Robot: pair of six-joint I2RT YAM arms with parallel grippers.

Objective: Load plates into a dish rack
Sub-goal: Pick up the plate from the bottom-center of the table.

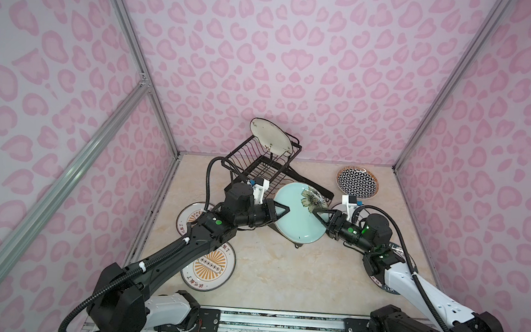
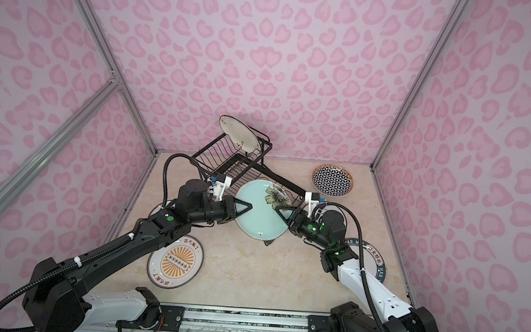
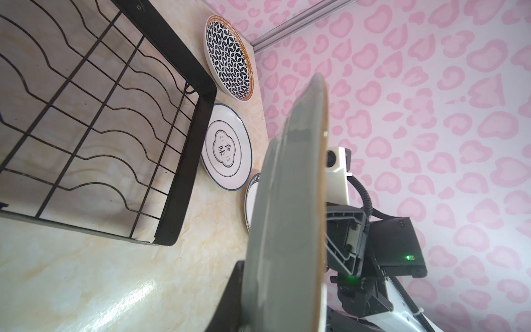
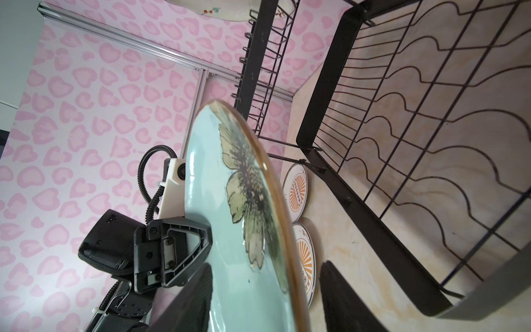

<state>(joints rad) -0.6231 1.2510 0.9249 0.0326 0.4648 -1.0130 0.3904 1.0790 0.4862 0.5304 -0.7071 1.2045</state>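
- teal flowered plate (image 1: 299, 216) stood on edge between the two sets of jaws, over the near corner of the dish rack (image 1: 259, 169); couldn't tell whether its lower edge touched the rack's tray
- left jaws were clamped on one side of the rim; right jaws stood apart, straddling the opposite side, one finger (image 4: 347, 299) with a clear gap to the plate
- main risk as I judged it: the plate's whole weight hung on a single rim pinch; glazed ceramic could pivot or slide out of the left jaws
- if it dropped, it would hit the bench (image 1: 281, 272) or the rack frame; chip or break likely
- right jaws pulling away at an angle could snag the rim and twist the plate in the left jaws' hold
- tray's wavy wires (image 3: 94, 115) lay just beyond the left jaws; a lowered plate missing a dip could skid flat or tip over
- a hard push could shove the light rack and jolt the cream plate (image 1: 271, 136) leaning in the upper basket, well beyond both jaws
- sunburst plate (image 1: 209, 266) lay under the left arm behind its jaws; low swing could scrape it
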